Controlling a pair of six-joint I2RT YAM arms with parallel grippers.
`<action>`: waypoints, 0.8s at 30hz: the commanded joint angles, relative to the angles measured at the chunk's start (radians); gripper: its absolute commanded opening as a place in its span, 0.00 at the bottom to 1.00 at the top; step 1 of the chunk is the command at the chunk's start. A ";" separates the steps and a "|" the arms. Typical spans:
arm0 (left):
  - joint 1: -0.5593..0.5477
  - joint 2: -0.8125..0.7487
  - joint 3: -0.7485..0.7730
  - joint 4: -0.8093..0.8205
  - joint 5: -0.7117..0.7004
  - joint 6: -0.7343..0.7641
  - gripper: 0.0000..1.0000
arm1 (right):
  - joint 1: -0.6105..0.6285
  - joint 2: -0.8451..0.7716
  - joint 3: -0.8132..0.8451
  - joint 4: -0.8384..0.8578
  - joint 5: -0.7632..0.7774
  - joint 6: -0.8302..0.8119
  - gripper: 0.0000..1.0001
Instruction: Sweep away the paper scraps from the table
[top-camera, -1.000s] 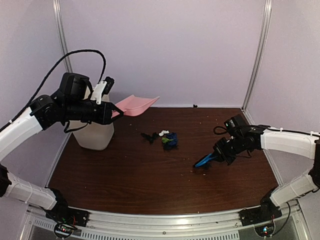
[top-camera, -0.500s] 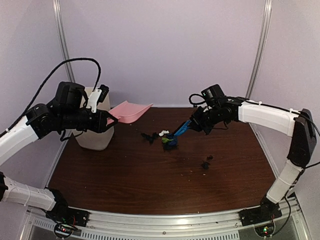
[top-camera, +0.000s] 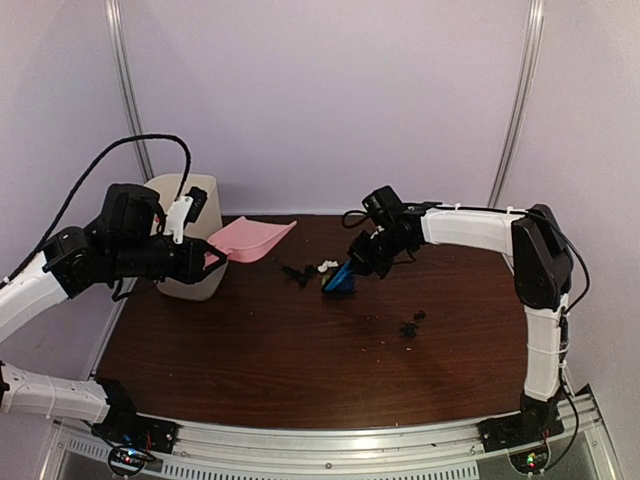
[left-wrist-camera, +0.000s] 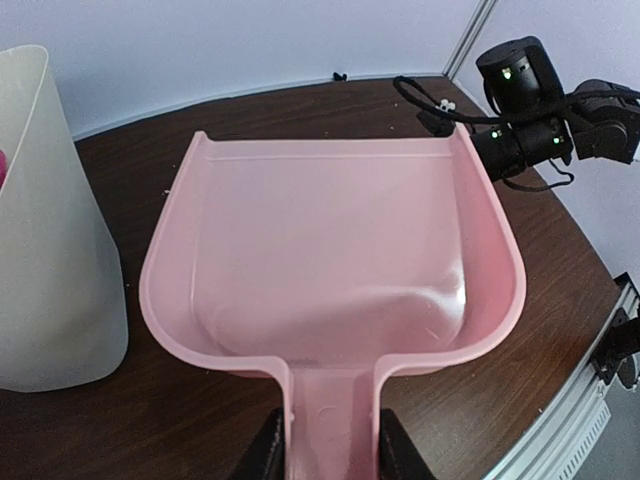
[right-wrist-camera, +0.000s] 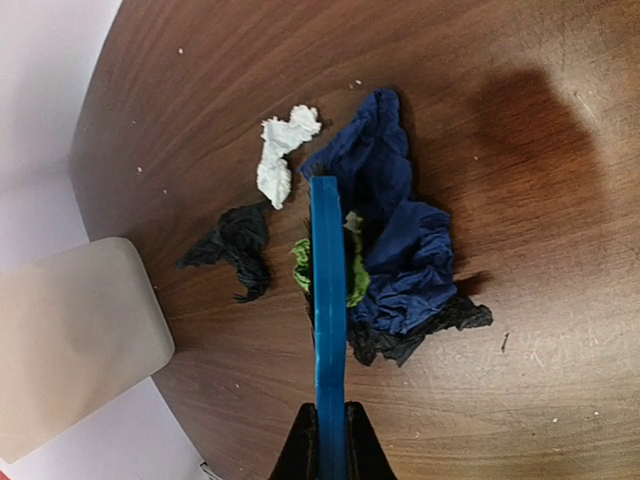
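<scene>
Right gripper (top-camera: 366, 256) swung from near the right edge of the table (top-camera: 250, 370) to centre-back, and the arm is now stretched out leftward. Blue brush (top-camera: 340, 279) went with it. It was by the black bits (top-camera: 411, 325) right of centre; now its tip is down in the main pile of paper scraps (right-wrist-camera: 400, 240), lower than half a second ago. Black bits are left uncovered where the brush was. Left gripper (top-camera: 212, 258) dropped lower, toward the near edge, and the pink dustpan (top-camera: 250, 240) came down with it, closer to the tabletop. White bin (top-camera: 185, 190) at the back-left corner is still partly hidden by the left arm.
</scene>
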 joint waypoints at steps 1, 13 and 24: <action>-0.006 -0.019 -0.029 0.051 -0.009 -0.019 0.00 | 0.003 -0.018 -0.031 -0.072 -0.006 -0.050 0.00; -0.006 0.010 -0.051 0.054 0.013 0.005 0.00 | 0.004 -0.244 -0.370 -0.081 0.007 -0.051 0.00; -0.084 0.072 -0.030 0.071 0.019 0.095 0.00 | 0.005 -0.529 -0.526 -0.227 0.022 -0.126 0.00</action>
